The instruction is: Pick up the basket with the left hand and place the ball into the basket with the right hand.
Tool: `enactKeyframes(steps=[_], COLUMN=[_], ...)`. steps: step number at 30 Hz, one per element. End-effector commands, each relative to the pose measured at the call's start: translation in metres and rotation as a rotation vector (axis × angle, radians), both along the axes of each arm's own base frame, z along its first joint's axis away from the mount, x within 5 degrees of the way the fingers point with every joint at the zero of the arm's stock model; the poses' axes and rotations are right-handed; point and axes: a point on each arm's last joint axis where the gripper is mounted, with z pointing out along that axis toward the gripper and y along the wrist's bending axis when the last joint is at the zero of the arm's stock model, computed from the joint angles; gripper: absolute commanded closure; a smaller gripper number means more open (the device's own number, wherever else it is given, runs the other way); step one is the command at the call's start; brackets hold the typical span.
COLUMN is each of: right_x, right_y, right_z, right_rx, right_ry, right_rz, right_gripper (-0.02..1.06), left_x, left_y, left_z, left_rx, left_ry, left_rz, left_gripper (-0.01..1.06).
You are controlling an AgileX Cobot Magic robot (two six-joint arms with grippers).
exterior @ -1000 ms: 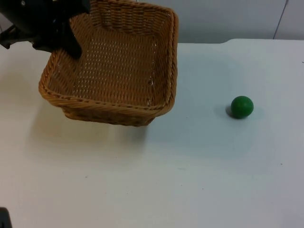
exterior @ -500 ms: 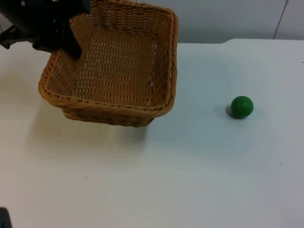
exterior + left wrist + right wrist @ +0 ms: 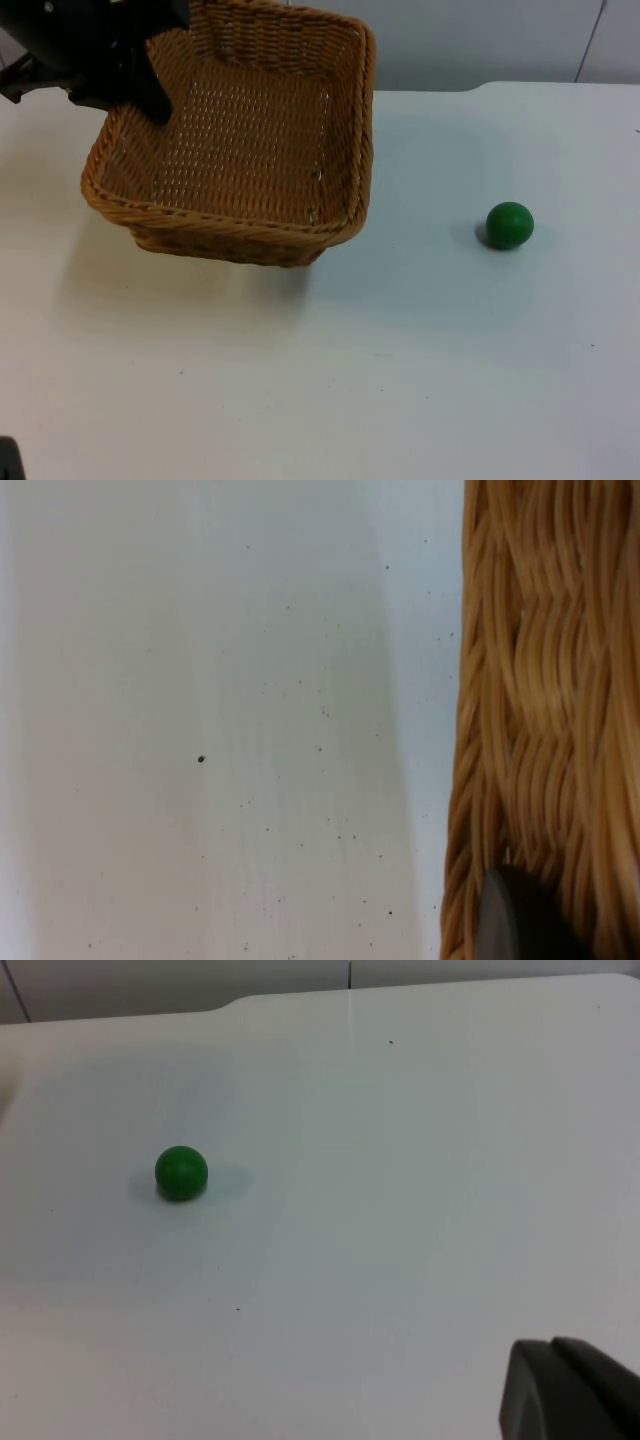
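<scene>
Nothing has moved: left end effector (image 3: 150,95) pinches the basket (image 3: 240,140) rim, holding it tilted aloft to receive the ball (image 3: 510,225); right end effector's spread untellable.

The left gripper (image 3: 140,85) held the tilted wicker basket (image 3: 240,140) above the table (image 3: 400,380); the green ball (image 3: 510,225) lay well apart from the basket.

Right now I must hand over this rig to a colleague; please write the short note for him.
Left hand: shut on the rim of the wicker basket, holding it tilted above the table.
Right hand: waits away from the green ball, which lies on the table, right of the basket.
Done: basket picked up.
Left: grasp the ball with the right hand and put it into the basket.
</scene>
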Motion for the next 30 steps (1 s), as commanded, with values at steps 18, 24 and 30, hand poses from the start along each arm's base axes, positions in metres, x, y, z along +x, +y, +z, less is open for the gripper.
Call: enactKeyframes(steps=[18,24,30], right_x=[0.073,0.145,0.218], right_y=[-0.014,-0.025,-0.031], right_z=[0.051,0.044,0.019], right_rx=[-0.162,-0.133,-0.078], right_ry=[-0.161,0.040,0.271], right_rz=[0.005,-0.005,0.013], right_gripper=[1.05,1.05,1.05], left_x=[0.002,0.002,0.003], left_y=[0.000,0.000,0.000], left_z=[0.010,0.010,0.010], left_rx=[-0.022,-0.022,-0.020], left_ry=[-0.033,-0.034,-0.042], left_rz=[0.018,0.020,0.025], left_gripper=[1.05,1.05,1.05])
